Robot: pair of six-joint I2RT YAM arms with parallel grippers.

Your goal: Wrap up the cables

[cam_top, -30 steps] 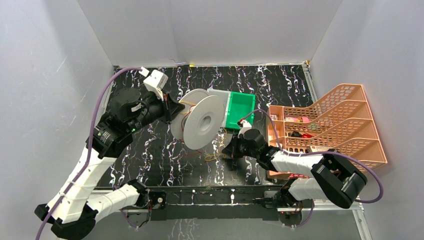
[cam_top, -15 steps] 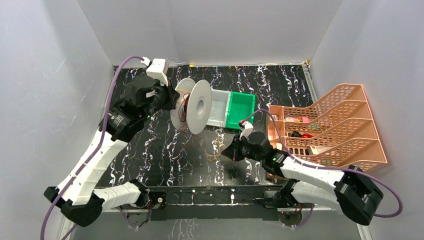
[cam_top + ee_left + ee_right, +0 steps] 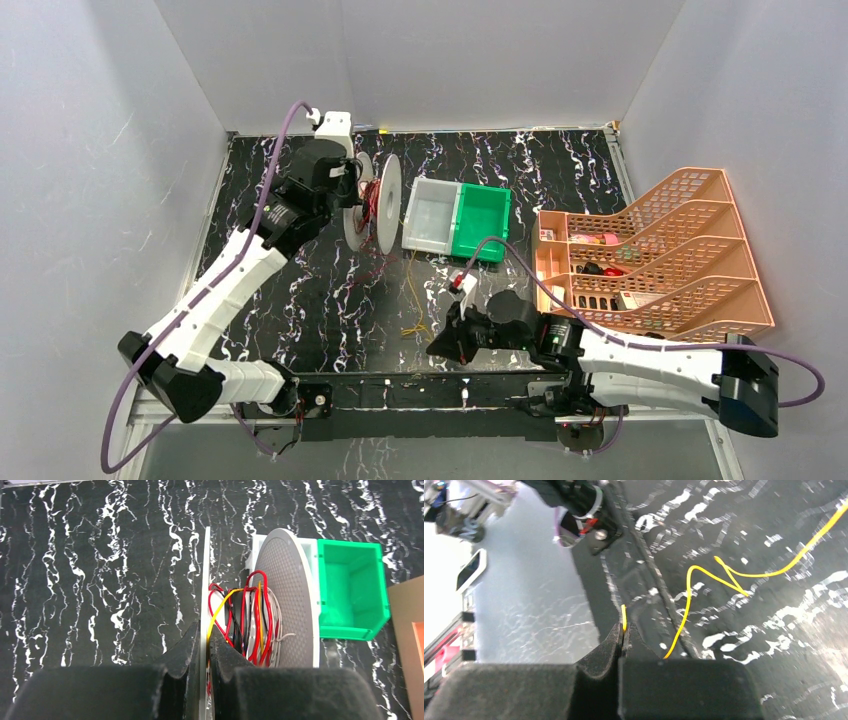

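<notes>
We see the left gripper [image 3: 205, 641] pinched shut on the thin near disc of a white spool [image 3: 388, 203]. It holds the spool on edge over the far left part of the black marbled bench [image 3: 300, 290]. The spool's two discs stand upright and parallel. We cannot tell whether their lower rims touch the bench.

Between the discs, the cables [image 3: 247, 622] loop loosely around the hub in red, yellow, black and pale grey strands. One yellow cable [image 3: 409, 290] drops from the spool and trails across the bench toward the near edge, kinking into a small tangle on the way.

The right gripper [image 3: 622, 636] sits low over the near edge of the bench, well apart from the spool. It is closed on the free end of that yellow cable, and a short yellow tip pokes up from between its fingertips. In the right wrist view, the rest of the strand lies in a zigzag on the dark surface just beyond.

Just beside the spool's far disc stands a clear bin [image 3: 430, 213], with a green bin [image 3: 487, 212] set against its right side. At the bench's right edge, an orange mesh rack [image 3: 650, 255] holds a few small items in its trays, too small for us to identify.
</notes>
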